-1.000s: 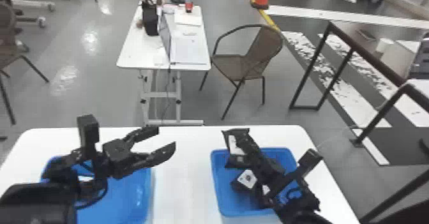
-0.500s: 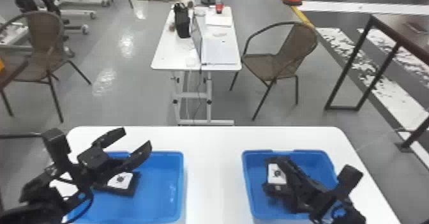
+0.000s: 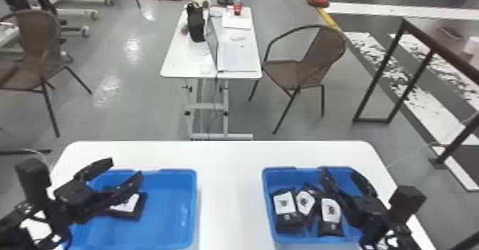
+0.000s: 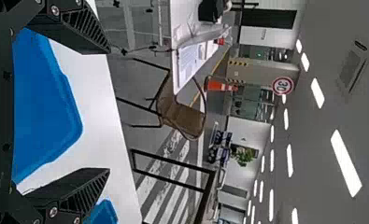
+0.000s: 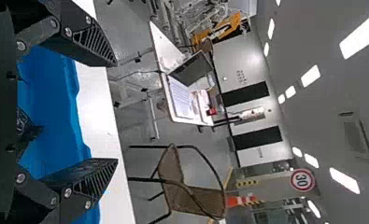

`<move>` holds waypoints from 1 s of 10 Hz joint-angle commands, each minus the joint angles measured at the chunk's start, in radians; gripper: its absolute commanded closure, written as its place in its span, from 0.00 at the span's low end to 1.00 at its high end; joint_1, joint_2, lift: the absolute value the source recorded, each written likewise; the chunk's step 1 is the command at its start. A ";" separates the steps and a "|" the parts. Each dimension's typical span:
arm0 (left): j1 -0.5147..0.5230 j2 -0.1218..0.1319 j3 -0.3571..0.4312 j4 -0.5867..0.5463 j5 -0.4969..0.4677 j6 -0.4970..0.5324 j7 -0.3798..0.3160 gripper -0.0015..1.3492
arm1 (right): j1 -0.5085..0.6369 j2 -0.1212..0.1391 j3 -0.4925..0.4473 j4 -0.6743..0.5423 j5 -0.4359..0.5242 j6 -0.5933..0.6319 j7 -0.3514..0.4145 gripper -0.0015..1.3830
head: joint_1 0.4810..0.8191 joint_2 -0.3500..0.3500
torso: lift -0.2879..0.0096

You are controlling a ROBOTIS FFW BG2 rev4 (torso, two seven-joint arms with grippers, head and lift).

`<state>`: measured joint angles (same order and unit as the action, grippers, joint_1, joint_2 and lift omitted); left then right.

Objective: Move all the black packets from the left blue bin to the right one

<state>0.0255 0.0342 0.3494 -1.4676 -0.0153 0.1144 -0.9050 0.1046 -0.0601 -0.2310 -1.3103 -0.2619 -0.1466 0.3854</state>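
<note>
Spotter: What am I handling in the left bin?

Operator: One black packet [image 3: 133, 207] showing, pale label up, lying flat on the floor of the left blue bin [image 3: 169, 210]. Judgement: light, soft-sided, filling likely to shift, film perhaps slippery; not brittle, but a hard squeeze could crease or split it.

Spotter: Where do I take hold?

Operator: Across the middle of the body, I'd say, fingers low on both sides. An edge pinch may slip. My left gripper [image 3: 127, 168] is over that bin, fingers apart, nothing between them.

Spotter: And the right bin?

Operator: Right blue bin [image 3: 294, 176], across a strip of white table [image 3: 231, 188]: three black packets [image 3: 284, 206] visible, crowded toward its left and middle, labels showing. My right gripper [image 3: 338, 171] is over it, fingers also apart, empty.

Spotter: Near done, then?

Operator: Probably. One visible packet to carry; my left fingers partly cover it, so I can't rule out another beneath.
</note>
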 commanded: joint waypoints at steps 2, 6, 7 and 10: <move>0.004 0.012 0.066 0.003 -0.144 0.044 0.000 0.10 | 0.184 0.061 -0.011 -0.268 0.079 -0.024 -0.030 0.10 | 0.63 0.42 | 0.97; -0.072 0.085 0.054 0.090 -0.387 0.177 -0.020 0.11 | 0.251 0.061 0.007 -0.380 0.050 -0.014 -0.003 0.10 | 0.63 0.55 | 0.97; -0.110 0.085 0.057 0.159 -0.419 0.174 -0.025 0.11 | 0.257 0.061 0.010 -0.400 0.069 -0.016 -0.003 0.10 | 0.63 0.59 | 0.97; -0.214 0.115 0.013 0.337 -0.514 0.160 -0.035 0.11 | 0.250 0.061 0.027 -0.394 0.082 -0.016 0.000 0.11 | 0.63 0.62 | 0.97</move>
<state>-0.1712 0.1411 0.3732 -1.1591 -0.5153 0.2786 -0.9400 0.3572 0.0000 -0.2075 -1.7072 -0.1794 -0.1626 0.3858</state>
